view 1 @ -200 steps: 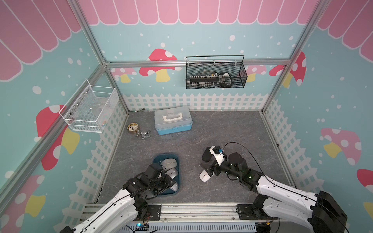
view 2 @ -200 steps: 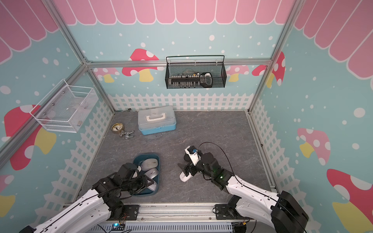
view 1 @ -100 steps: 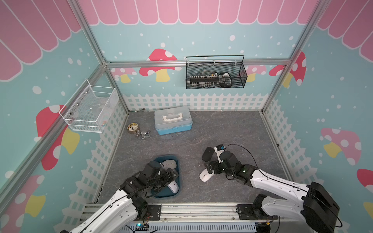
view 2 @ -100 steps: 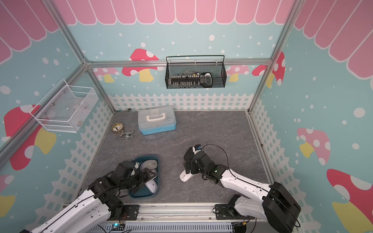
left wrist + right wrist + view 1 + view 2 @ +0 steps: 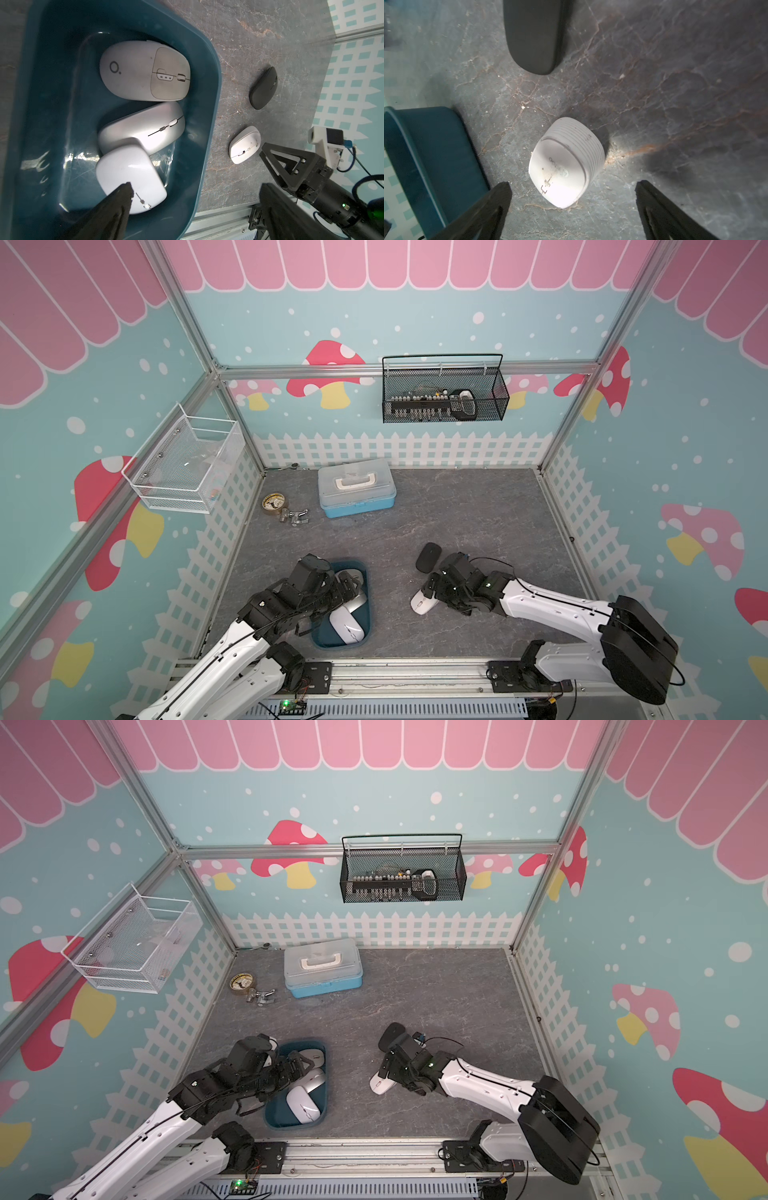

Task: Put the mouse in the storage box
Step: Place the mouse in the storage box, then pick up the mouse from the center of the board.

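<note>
The storage box point(image 5: 209, 116) is showing dark teal. The ringed mouse point(image 5: 143, 70) is looking off-white with a grey ring mark, the silver mouse point(image 5: 143, 128) plain silver, the glossy mouse point(image 5: 128, 172) pure white. The worktop point(image 5: 270, 31) is showing grey with brownish marble veins. The black mouse point(image 5: 263, 88) is looking matt black, the ribbed mouse point(image 5: 566, 166) white with fine lines.

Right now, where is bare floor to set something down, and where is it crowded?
Bare: the wide floor between the light-blue case and the black mouse, and the strip between the storage box and the loose white mouse. Crowded: the storage box, nearly filled by three mice.
</note>
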`<action>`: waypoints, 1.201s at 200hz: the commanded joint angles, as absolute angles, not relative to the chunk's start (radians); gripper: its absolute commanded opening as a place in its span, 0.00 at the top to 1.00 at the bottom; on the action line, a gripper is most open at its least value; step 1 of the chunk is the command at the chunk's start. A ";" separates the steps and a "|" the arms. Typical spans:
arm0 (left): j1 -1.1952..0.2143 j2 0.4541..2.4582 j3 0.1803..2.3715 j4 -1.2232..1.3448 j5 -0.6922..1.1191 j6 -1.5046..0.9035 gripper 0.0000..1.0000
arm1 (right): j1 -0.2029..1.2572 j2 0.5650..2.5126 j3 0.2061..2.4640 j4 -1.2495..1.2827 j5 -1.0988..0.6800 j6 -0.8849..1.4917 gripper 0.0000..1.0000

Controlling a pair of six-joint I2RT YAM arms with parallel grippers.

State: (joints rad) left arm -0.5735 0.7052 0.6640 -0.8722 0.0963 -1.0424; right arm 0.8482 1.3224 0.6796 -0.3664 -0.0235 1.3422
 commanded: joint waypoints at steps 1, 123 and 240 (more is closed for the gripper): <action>-0.556 0.706 0.699 -0.905 0.066 -0.992 0.01 | 0.883 1.391 0.761 -0.465 -0.024 1.446 0.01; -0.506 0.673 0.652 -0.862 0.119 -0.927 0.01 | 0.933 1.684 0.963 -0.615 0.069 1.535 0.04; -0.492 0.673 0.626 -0.820 0.159 -0.884 0.01 | 0.942 1.746 0.941 -0.470 0.111 1.202 0.50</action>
State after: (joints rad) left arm -0.4984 0.6807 0.6304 -0.8433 0.1329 -0.9127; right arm 0.9451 1.7382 1.0336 -0.6128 0.1200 1.3552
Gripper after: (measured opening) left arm 0.993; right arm 0.616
